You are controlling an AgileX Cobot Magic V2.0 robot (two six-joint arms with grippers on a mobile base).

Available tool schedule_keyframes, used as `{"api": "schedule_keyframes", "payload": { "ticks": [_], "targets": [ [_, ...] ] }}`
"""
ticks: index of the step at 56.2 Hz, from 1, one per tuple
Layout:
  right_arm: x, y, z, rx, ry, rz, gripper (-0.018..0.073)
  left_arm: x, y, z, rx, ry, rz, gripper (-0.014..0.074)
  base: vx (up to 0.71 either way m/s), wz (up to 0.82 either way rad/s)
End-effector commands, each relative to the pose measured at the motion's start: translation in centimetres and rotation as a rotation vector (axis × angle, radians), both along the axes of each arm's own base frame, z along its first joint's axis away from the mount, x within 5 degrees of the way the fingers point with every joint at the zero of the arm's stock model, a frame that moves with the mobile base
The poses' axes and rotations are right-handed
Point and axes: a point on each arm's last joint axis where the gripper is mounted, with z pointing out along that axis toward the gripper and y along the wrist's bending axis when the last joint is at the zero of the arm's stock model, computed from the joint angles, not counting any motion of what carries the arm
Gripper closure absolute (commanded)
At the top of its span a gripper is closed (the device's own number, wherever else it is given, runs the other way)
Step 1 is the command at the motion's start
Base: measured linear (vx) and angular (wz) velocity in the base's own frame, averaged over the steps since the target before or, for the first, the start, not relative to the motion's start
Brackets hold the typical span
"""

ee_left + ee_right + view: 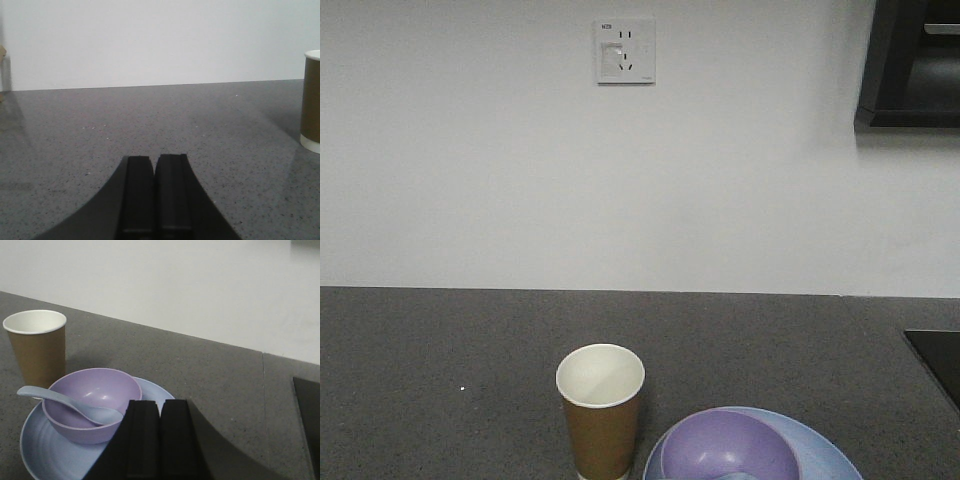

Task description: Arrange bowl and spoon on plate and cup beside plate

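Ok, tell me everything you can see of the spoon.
The spoon is pale blue-white, smooth and matte, plastic or ceramic by its look. Its rounded scoop lies inside the lavender bowl, and its short handle rests on the bowl's rim, jutting out past it toward the brown paper cup. It touches only the bowl. Neither gripper holds it. Only the right wrist view shows it clearly.

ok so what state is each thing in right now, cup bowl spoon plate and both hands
cup: upright, empty, standing on the counter beside the plate
bowl: upright, sitting on the plate
spoon: scoop in the bowl, handle resting over the rim
plate: flat on the counter, carrying the bowl
left hand: shut, holding nothing
right hand: shut, holding nothing
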Motion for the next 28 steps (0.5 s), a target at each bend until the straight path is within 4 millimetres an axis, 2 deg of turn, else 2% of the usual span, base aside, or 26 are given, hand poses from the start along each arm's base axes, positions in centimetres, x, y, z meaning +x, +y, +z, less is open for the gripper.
{"api": "schedule_keyframes", "payload": {
  "ticks": [1, 11, 19, 24, 28],
  "targets": [
    [0.5, -0.4, 0.4, 0.063, -0.107, -0.061, 0.0568, -0.2, -0.1, 1.6, -0.02, -0.105, -0.008, 0.0602, 0.0, 0.0],
    [0.2, -1.4, -4.1, 0.17, -0.162, -0.189, 0.0568, -0.2, -0.1, 1.6, -0.02, -0.105, -0.008, 0.0602, 0.0, 0.0],
    [-0.7, -2.1, -8.0, 0.163, -0.184, -0.279, 0.0568, -0.2, -0.1, 1.6, -0.02, -0.105, -0.008, 0.0602, 0.0, 0.0],
    [-1.4, -2.1, -9.6, 0.123, -0.222, -0.28, 0.0568, -0.2, -0.1, 1.6, -0.02, -0.105, -0.008, 0.0602, 0.0, 0.0],
    [-1.8, -2.2, -9.9, 0.116, -0.21, -0.287, 0.0568, -0.2, -0.1, 1.6, -0.02, -0.105, -0.008, 0.0602, 0.0, 0.0]
  ]
}}
